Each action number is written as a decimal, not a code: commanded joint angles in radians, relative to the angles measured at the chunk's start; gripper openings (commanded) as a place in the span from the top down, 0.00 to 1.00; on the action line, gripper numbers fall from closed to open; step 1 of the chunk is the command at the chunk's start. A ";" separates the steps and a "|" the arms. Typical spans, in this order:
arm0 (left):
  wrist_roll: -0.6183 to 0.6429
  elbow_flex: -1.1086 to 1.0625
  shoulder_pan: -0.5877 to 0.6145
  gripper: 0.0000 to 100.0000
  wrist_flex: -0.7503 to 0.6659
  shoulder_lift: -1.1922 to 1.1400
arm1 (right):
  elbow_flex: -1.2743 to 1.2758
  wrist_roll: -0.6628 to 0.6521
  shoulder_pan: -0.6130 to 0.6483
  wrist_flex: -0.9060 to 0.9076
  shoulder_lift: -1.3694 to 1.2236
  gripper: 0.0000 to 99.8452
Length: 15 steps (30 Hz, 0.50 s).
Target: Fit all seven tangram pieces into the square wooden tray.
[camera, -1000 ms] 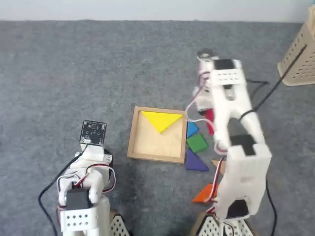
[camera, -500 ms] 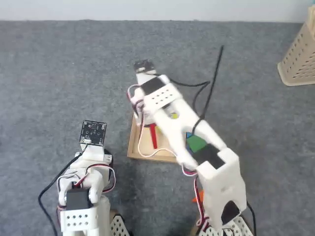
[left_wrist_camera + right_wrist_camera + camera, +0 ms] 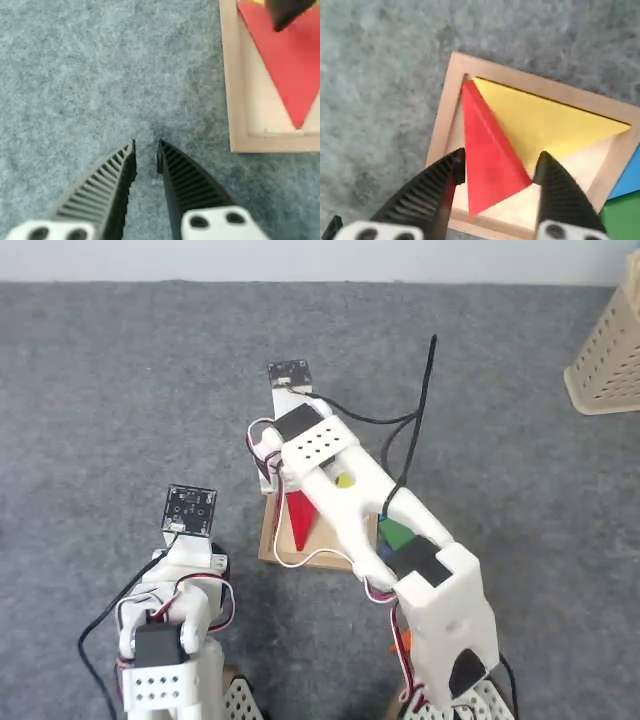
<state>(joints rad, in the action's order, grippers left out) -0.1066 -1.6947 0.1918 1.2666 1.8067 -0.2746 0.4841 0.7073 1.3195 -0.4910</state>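
The square wooden tray [image 3: 268, 530] lies mid-table with my right arm [image 3: 330, 465] stretched over it. A red triangle [image 3: 487, 160] lies tilted in the tray [image 3: 442, 120] beside the big yellow triangle [image 3: 545, 125]. My right gripper [image 3: 500, 162] is open just above the red piece, one finger on each side. From above, the red triangle [image 3: 297, 520] shows in the tray's left part and a bit of yellow [image 3: 344, 480] peeks out under the arm. My left gripper [image 3: 146, 146] is shut over bare carpet, close to the tray's corner [image 3: 235, 145].
A green piece [image 3: 400, 532] and a blue piece [image 3: 625, 180] lie on the carpet just right of the tray. An orange piece [image 3: 400, 640] sits near the right arm's base. A pale perforated box [image 3: 610, 350] stands at the far right.
The right arm swung from right of the tray to over it, carrying the red triangle. The triangle, held on edge half a second ago, now lies tilted in the tray. The left arm stayed still.
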 commanded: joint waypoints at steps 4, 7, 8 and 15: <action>0.008 0.010 -0.003 0.93 0.000 0.021 | -0.028 -0.084 -0.133 0.065 0.030 0.86; 0.008 0.010 -0.003 0.93 0.000 0.021 | -0.028 -0.175 -0.137 0.064 0.039 0.92; 0.008 0.010 -0.003 0.93 0.000 0.021 | -0.028 -0.207 -0.133 0.061 0.041 0.96; 0.008 0.010 -0.003 0.93 0.000 0.021 | 0.147 -0.302 -0.116 -0.061 0.160 0.99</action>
<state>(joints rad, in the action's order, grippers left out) -0.1066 -1.6947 0.1918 1.2666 1.8067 -0.2133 0.2064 0.5861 1.3395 -0.4649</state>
